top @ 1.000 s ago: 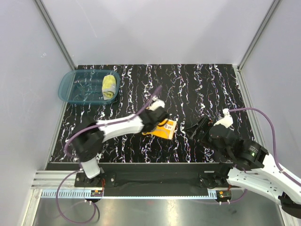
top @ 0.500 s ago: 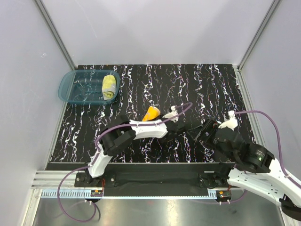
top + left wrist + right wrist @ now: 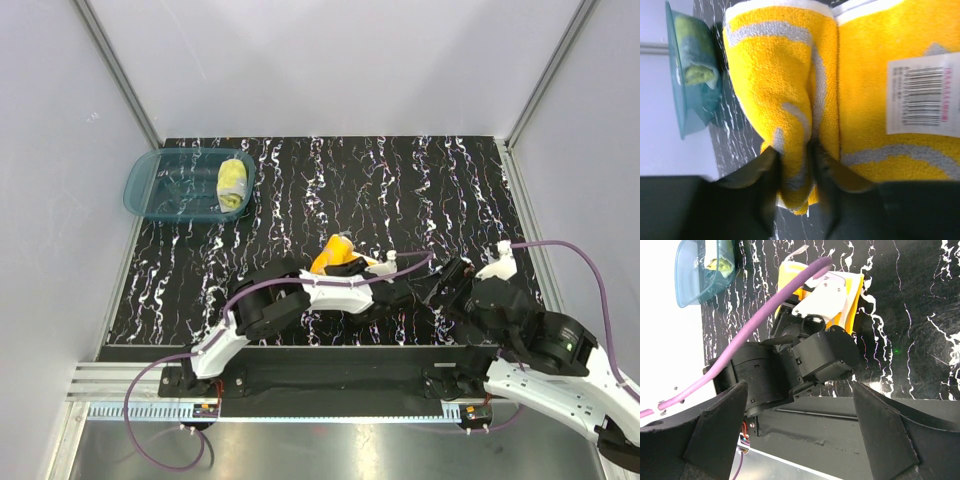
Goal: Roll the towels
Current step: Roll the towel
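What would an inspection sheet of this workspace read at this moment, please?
Surface: black tabletop with white veins.
Job's things: orange towel mid-table, with one fold raised; yellow towel rolled and lying in the basin.
Clutter: translucent teal basin at the far left corner.
Grippers: left gripper partly open around a fold of the orange towel; right gripper open and empty, close to the right of the left arm's wrist.
Cables: purple cable arcs off the left arm above the table; a similar one loops off the right arm.
Surroundings: pale walls and metal frame posts.
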Motion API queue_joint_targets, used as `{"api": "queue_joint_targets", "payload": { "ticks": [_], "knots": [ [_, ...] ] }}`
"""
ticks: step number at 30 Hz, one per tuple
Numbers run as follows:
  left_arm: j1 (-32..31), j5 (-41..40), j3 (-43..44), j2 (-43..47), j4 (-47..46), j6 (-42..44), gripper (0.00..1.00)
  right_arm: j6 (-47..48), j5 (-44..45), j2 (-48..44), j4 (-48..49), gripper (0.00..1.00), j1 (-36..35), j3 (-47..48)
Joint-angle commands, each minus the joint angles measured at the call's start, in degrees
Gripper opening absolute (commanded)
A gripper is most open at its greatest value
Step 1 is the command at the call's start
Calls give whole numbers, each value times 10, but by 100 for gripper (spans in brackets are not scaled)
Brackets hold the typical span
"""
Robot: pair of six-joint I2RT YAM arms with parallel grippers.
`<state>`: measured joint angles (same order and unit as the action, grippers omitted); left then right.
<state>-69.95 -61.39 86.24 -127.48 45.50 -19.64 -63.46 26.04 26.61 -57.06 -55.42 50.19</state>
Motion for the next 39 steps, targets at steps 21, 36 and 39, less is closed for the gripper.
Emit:
{"api": "queue_joint_targets", "payload": {
  "ticks": [21, 36, 39],
  "knots": [
    [0, 122, -68, 274, -69, -9, 89, 42, 86, 48, -27, 96, 4, 142],
    [415, 816, -480, 481, -541, -107, 90, 40, 50, 109, 47, 96, 5, 97],
    [438, 859, -506, 443, -611, -138, 89, 37, 47, 113, 45, 96, 4, 95]
  ]
}}
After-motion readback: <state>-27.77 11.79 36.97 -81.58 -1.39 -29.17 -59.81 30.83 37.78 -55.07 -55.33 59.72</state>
